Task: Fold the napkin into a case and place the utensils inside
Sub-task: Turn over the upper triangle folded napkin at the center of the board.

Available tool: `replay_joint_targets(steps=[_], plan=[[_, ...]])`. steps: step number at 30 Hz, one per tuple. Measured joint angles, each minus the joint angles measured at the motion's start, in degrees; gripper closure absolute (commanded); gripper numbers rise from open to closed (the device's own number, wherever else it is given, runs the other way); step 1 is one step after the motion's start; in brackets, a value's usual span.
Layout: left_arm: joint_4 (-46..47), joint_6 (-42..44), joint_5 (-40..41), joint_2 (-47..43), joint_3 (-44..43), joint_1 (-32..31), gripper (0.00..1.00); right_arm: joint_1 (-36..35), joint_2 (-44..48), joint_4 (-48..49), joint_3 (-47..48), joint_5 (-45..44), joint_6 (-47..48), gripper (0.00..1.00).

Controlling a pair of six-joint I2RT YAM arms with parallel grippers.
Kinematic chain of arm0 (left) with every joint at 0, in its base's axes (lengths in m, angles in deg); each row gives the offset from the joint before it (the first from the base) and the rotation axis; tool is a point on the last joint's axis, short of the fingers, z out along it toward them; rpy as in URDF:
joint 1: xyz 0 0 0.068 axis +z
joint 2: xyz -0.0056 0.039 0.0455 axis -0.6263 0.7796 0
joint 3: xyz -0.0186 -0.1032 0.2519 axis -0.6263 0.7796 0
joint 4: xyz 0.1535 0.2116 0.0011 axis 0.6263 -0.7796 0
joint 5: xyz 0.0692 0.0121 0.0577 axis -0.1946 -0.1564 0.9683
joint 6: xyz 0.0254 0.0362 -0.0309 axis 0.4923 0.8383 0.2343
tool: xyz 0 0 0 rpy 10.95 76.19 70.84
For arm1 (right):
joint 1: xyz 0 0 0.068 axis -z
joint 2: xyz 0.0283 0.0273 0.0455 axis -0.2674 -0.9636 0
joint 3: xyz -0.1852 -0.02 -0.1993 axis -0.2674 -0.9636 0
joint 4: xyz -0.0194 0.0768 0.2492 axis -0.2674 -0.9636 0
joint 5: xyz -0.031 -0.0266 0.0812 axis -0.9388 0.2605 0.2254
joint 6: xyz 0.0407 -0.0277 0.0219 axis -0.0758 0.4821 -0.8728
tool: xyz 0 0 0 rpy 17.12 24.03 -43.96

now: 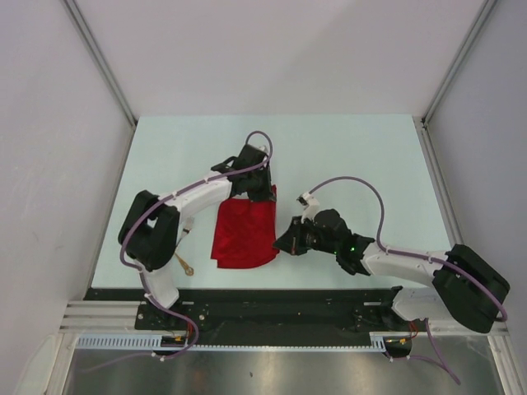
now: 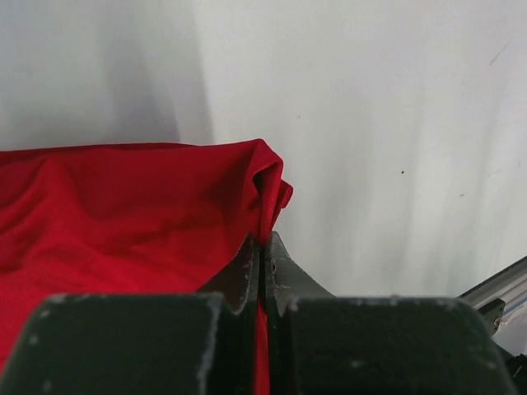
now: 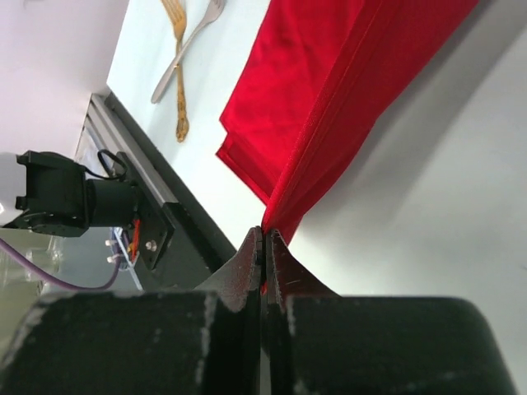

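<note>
Napkin point(image 1: 244, 233): thin, soft, faintly glossy red cloth, light and limp, lying partly folded on the table point(image 1: 346, 156). The left fingers point(image 2: 243, 276) are closed on its far corner and the right fingers point(image 3: 284, 267) on its near right edge; corners and hems likely give the surest hold. Slim, rigid gold and silver utensils point(image 3: 177, 62) lie to its left.

**Top view:** fixed camera high above and behind the arm bases, looking down on the whole table point(image 1: 346, 148).

**Left wrist view:** very close behind the left gripper point(image 2: 262, 247), looking forward over the napkin point(image 2: 123, 206).

**Right wrist view:** equally close behind the right gripper point(image 3: 265, 243), facing left toward the utensils point(image 3: 181, 58) and the near rail point(image 3: 103, 132).

All three views share the napkin. The top and right wrist views also share the utensils.
</note>
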Motion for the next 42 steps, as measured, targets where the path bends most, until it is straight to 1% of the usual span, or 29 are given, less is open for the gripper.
replay_joint_targets(steps=[6,12,20,28,31,34,35,36,37,40,41,42], plan=[[0.8,-1.2,-1.4,5.6,-3.1,-1.9,1.00,3.1,4.6,1.3,-6.9,-0.5,0.0,1.00],[0.6,-1.5,-2.5,11.9,-8.1,-3.8,1.00,5.8,6.0,3.3,-12.0,-1.7,-0.3,1.00],[-0.3,-1.6,-2.7,18.0,-13.8,-5.8,1.00,6.6,7.3,3.5,-15.2,-5.3,-2.6,1.00],[-0.1,-2.1,-2.7,21.6,-17.5,-7.4,0.99,6.7,10.4,-1.9,-15.8,-9.5,-4.4,1.00],[0.3,-2.6,-2.7,22.7,-17.7,-7.7,0.92,6.7,10.7,-4.1,-15.8,-10.8,-4.7,1.00],[1.3,-3.1,-2.5,23.1,-17.8,-7.8,0.80,6.7,11.3,-6.3,-15.8,-11.5,-4.9,1.00],[2.6,-3.1,-1.5,23.3,-17.9,-7.8,0.72,6.5,11.6,-7.8,-15.9,-10.7,-4.9,1.00],[3.6,-3.0,-1.1,23.3,-18.3,-7.5,0.66,6.1,11.8,-9.2,-16.1,-10.5,-4.9,1.00],[4.9,-3.1,-0.1,23.4,-18.5,-7.2,0.56,6.1,11.9,-10.9,-16.2,-10.0,-4.9,1.00],[8.1,-3.0,1.7,23.3,-19.5,-6.2,0.45,5.7,12.5,-14.0,-16.4,-8.7,-5.0,0.95],[8.9,-3.0,2.2,23.3,-19.8,-6.0,0.44,5.7,12.7,-14.3,-16.4,-8.7,-5.0,0.93],[9.2,-2.9,2.5,23.3,-20.0,-5.8,0.42,5.7,12.9,-14.6,-16.4,-8.5,-5.0,0.88]])
